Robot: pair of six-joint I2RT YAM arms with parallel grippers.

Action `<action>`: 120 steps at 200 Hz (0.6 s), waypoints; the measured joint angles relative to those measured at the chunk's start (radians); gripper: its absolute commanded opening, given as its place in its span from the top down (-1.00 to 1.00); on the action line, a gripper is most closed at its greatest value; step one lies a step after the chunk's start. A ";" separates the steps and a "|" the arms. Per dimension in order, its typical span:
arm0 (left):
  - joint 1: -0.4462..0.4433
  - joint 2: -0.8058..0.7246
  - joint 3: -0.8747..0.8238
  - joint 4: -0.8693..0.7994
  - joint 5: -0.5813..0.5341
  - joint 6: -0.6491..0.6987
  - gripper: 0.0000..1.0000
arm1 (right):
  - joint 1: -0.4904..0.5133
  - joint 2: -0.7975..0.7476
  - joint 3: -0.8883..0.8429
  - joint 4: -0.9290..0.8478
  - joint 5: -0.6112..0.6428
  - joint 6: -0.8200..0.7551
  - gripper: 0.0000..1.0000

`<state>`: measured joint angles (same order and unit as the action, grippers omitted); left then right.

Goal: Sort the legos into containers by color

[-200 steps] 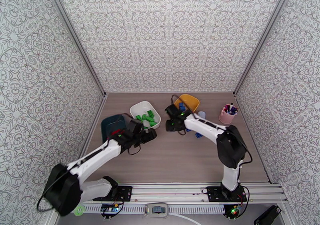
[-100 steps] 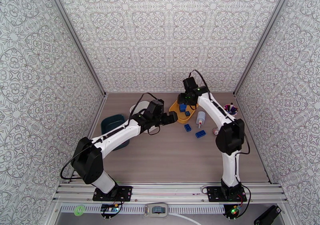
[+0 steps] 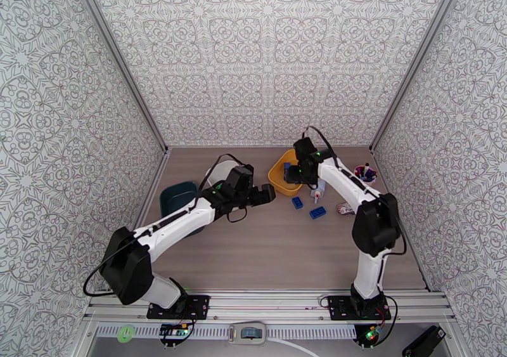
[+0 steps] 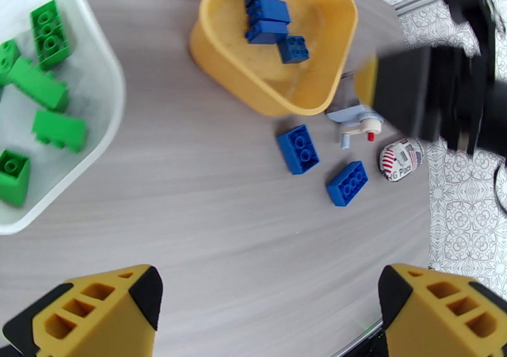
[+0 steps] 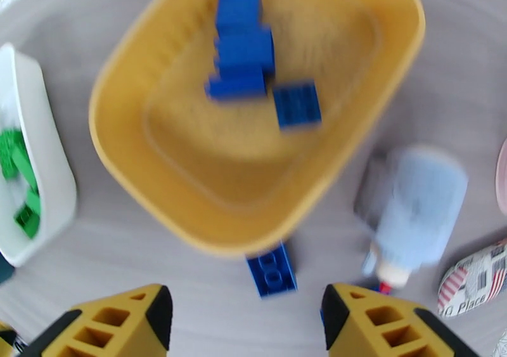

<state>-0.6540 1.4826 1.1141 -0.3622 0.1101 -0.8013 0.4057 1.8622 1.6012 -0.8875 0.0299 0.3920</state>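
Top external: we look from high above and behind the arm bases, facing down and forward, far enough back to take in the whole table (image 3: pixel 272 250). Left wrist: we look almost straight down at the tabletop from fairly near. Right wrist: also straight down, nearer, and blurred. All three views share the yellow tray (image 3: pixel 277 175) (image 4: pixel 241 82) (image 5: pixel 120 155). Both wrist views also share the white tray (image 4: pixel 89 98) (image 5: pixel 51 181) edge, one blue brick (image 4: pixel 298 150) (image 5: pixel 271 276) and the bottle (image 4: pixel 355 120) (image 5: pixel 418 212).

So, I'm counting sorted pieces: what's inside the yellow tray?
Four blue bricks sit close together in the yellow tray, nothing else. Anything beneath them is hidden.
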 measured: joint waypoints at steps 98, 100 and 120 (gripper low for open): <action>0.007 -0.119 -0.192 0.036 -0.037 -0.066 -0.95 | 0.010 0.004 -0.230 0.137 -0.027 -0.001 -0.25; 0.007 -0.121 -0.197 0.037 -0.037 -0.067 -0.95 | 0.010 0.007 -0.230 0.138 -0.027 0.000 -0.25; 0.007 -0.139 -0.229 0.048 -0.037 -0.083 -0.95 | 0.010 0.048 -0.230 0.151 -0.026 -0.002 -0.23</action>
<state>-0.6468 1.3434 0.8848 -0.3141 0.0727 -0.8841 0.4152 1.9102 1.3716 -0.7368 0.0036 0.3904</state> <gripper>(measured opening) 0.975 0.616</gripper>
